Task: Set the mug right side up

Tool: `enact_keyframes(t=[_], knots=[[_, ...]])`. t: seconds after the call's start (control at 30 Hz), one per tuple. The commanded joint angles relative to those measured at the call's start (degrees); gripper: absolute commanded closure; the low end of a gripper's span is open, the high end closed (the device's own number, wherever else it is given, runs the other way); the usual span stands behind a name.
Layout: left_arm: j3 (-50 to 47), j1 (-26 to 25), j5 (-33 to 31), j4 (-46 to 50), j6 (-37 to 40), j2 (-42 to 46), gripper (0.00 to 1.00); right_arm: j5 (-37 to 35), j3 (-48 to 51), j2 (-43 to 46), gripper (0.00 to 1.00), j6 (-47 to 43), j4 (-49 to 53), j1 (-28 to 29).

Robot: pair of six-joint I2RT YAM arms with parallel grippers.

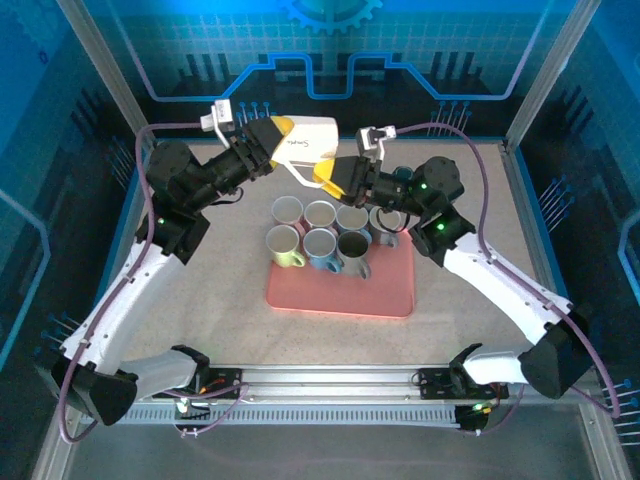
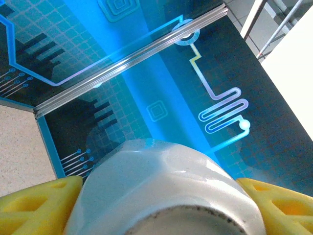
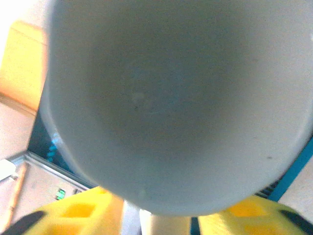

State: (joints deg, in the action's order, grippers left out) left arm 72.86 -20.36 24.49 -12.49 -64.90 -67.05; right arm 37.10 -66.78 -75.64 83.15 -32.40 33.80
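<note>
Not hidden: the handle of the mug (image 1: 314, 138) can be made out. In the right wrist view its round grey surface (image 3: 176, 98) is close and blurred, so rim or base cannot be told.
Cut off: in the left wrist view the lower edge cuts across the mug's (image 2: 161, 186) speckled ring end. The dark writing on its wall is too small to read.
Mug: white, glossy, round-walled. It is lifted above the far side of the table (image 1: 480, 250), between both grippers, lying roughly sideways.
Left gripper: the left gripper (image 1: 292, 143) is closed on the mug, with yellow fingers (image 2: 36, 205) pressed to both sides.
Right gripper: the right gripper (image 1: 328, 177) is at the mug's near-right end. Its yellow fingertips (image 3: 78, 213) are cropped, so clamped or merely touching cannot be told.
Tray: the tray (image 1: 340, 295) is pink, flat, matte, with rounded corners.
Other mugs: seven other mugs (image 1: 320, 243) stand upright in two rows on the tray's far half. The far-right one is partly behind the right arm.
Table: speckled beige, grainy.
</note>
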Motion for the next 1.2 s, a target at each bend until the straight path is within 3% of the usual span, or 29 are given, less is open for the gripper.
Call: enact_keyframes(t=[0.0,0.07,0.17,0.27,0.37,0.47,0.57,0.67,0.73,0.83,1.17], knots=[[-0.2,-1.5,1.4,-6.1,-0.8,2.4,0.59,-0.7,-2.9,-1.2,0.72,3.1,-6.3,0.8],[-0.5,-2.0,1.8,-5.4,0.0,2.6,0.57,-0.7,-3.3,-0.6,0.86,1.5,-3.8,0.8],[-1.2,-2.4,1.8,-2.2,1.3,3.7,0.39,-1.1,-3.2,2.2,1.00,-3.6,3.7,-0.2],[-2.9,-2.4,1.2,1.6,2.5,5.8,0.02,-2.3,-2.2,7.1,1.00,-10.0,13.2,-1.7],[-3.5,-2.2,-1.6,12.0,4.7,8.4,0.01,-4.3,-1.9,12.9,1.00,-20.0,29.4,-3.3],[-4.4,-1.7,-5.9,22.3,7.7,11.9,0.01,-11.7,-5.5,17.5,1.00,-36.7,56.1,-3.0],[-6.3,-1.6,-8.5,28.3,10.1,15.3,0.01,-27.2,-10.5,19.2,1.00,-51.1,80.7,-0.3],[-6.8,-1.6,-8.7,34.4,13.9,16.7,0.01,-44.1,-11.6,20.8,1.00,-57.1,95.0,2.5],[-7.5,-1.5,-8.8,36.4,15.4,17.6,0.01,-51.5,-10.2,22.1,1.00,-57.6,99.9,3.1],[-7.6,-1.6,-10.0,38.1,17.2,17.7,0.01,-56.6,-7.1,23.1,1.00,-57.2,103.5,3.1],[-8.0,-1.6,-10.6,38.9,19.5,17.3,0.01,-57.5,5.5,21.2,1.00,-58.8,95.9,3.5]])
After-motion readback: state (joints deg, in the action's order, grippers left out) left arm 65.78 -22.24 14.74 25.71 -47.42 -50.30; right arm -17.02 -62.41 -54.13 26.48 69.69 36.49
